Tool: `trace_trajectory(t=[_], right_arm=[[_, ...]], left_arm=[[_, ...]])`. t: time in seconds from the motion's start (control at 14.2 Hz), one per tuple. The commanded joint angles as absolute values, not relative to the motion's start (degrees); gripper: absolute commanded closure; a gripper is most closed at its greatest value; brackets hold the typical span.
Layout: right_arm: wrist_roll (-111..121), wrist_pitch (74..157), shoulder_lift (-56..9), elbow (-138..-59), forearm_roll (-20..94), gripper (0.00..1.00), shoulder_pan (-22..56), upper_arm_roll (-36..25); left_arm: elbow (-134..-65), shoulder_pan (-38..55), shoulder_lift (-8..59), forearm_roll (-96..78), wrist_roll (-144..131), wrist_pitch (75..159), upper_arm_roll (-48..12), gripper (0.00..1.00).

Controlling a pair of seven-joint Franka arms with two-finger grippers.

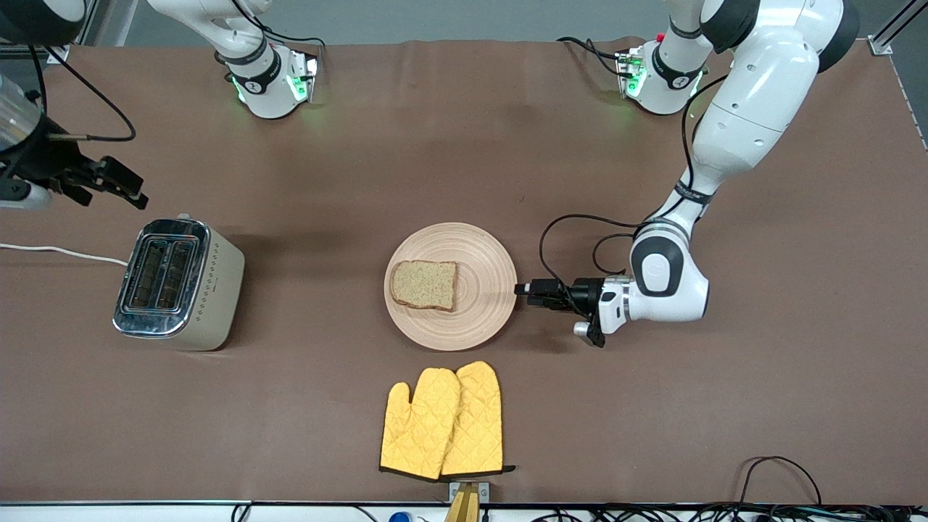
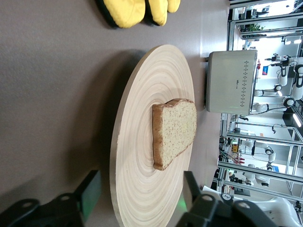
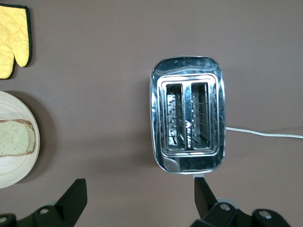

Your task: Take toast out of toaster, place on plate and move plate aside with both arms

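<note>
since the toast (image 1: 424,284) lies on the plate (image 1: 478,254): moving aside remains
left tool (image 1: 523,290): fingers apart, straddling plate rim to grip it
right tool (image 1: 119,185): wide apart, moving high up beside toaster (image 1: 179,284)

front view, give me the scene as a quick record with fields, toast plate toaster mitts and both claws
toast: lying flat on the plate, out of the toaster
plate: mid-table, farther from the front camera than the mitts
toaster: toward the right arm's end of the table, both slots empty, white cord attached
oven mitts: two yellow ones, overlapping, nearest the front camera
left claw: low at the plate's rim, fingers straddling the edge, not yet clamped
right claw: open, up in the air over the table beside the toaster, holding nothing
</note>
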State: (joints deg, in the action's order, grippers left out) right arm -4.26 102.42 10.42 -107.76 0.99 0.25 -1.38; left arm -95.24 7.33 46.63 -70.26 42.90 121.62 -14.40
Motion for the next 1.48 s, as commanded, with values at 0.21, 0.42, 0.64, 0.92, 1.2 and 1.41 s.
trace_trajectory(t=[0.21, 0.42, 0.64, 0.92, 1.2, 1.41], right_arm=[[-3.78, 99.41, 13.18, -104.69, -1.67, 0.0, -0.26, -0.26], [-3.78, 98.53, 13.18, -103.98, -1.76, 0.0, -0.09, -0.18], [-0.55, 98.0, 13.18, -103.54, -2.02, 0.0, -0.09, -0.09], [2.29, 90.38, 13.18, -101.43, -1.93, 0.0, -1.4, -0.44], [2.46, 88.25, 13.27, -101.25, -2.02, 0.0, -1.49, -0.53], [2.46, 87.63, 13.36, -101.16, -2.02, 0.0, -1.58, -1.66]], left_arm=[[-95.8, 8.26, 48.25, -71.63, 43.95, 122.43, -14.5, 0.3], [-95.71, 8.35, 48.86, -71.54, 43.95, 122.43, -14.41, 0.35], [-95.8, 8.52, 49.22, -71.63, 43.95, 122.43, -14.41, 0.51], [-95.71, 8.61, 49.48, -71.63, 43.95, 122.43, -14.41, 0.62], [-95.63, 8.96, 49.83, -71.89, 43.77, 122.43, -14.5, 0.8], [-95.62, 8.96, 49.75, -71.89, 43.77, 122.43, -14.5, 0.99]])
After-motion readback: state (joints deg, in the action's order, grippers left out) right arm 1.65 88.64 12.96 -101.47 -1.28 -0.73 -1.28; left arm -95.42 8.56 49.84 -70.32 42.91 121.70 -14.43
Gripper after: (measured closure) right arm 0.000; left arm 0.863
